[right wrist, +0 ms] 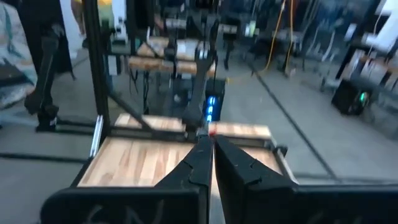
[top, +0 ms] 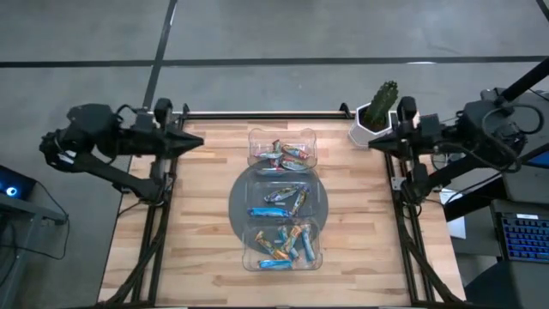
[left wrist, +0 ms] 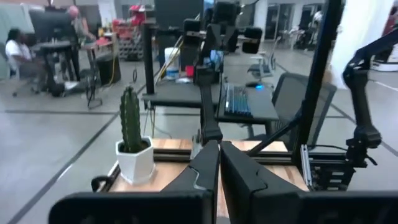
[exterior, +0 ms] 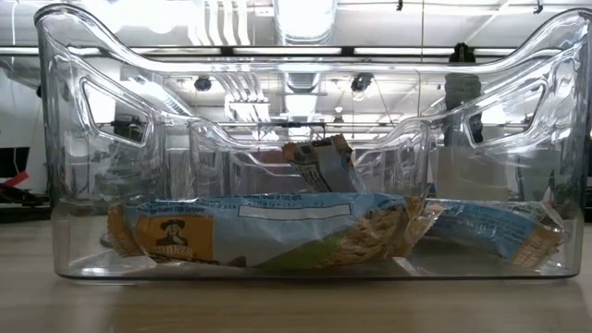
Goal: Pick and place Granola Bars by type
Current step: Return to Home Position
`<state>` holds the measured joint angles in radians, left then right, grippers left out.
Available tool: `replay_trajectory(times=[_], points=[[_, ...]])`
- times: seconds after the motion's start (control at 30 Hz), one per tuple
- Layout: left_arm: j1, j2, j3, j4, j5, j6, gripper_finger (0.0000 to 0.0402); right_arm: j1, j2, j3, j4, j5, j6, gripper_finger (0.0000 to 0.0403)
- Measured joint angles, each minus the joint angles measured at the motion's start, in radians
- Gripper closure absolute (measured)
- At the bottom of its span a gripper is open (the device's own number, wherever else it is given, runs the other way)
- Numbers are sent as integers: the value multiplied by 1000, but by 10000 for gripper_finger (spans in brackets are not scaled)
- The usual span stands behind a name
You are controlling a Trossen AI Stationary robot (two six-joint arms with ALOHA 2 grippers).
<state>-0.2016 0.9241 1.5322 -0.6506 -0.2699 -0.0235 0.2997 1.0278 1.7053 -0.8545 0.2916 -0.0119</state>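
The Granola Bars (top: 283, 199) all lie inside the clear trays (top: 250, 142). The middle tray sits on a round grey mat (top: 236, 202) in the middle of the surface (top: 206, 236). There are three separate trays. The tray nearest the cactus (top: 383, 99) holds the bars with red in their wrappers. The middle tray holds the blue bars. The tray farthest from the cactus holds the light blue and orange bars. I see no bar outside the trays, so the sorting looks done.

The right end effector (top: 375, 144) hangs just beside the cactus pot, at the edge of the surface. Its fingers are clenched together and hold nothing. The left end effector (top: 196, 140) is well apart from the cactus, at the edge on the other side of the trays. It is clenched too, and empty.

The step in hand is going home to rest, and both arms look about there. To do it well, each arm should move slowly and come to rest level, with its fingers pressed together. The right arm needs the most care, I think. It is so close to the cactus that a wide swing could knock the pot over. Neither arm should reach toward the trays.
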Motion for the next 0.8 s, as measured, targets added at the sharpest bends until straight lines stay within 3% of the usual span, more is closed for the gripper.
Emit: replay_trajectory(times=[0.47, 0.8], points=[[6, -28, -44, 82, 188, 76, 402, 0, -182, -257, 263, -7, -49, 395], [59, -98, -198, 185, 208, 45, 401, -1, -264, -341, 273, -9, -74, 395]])
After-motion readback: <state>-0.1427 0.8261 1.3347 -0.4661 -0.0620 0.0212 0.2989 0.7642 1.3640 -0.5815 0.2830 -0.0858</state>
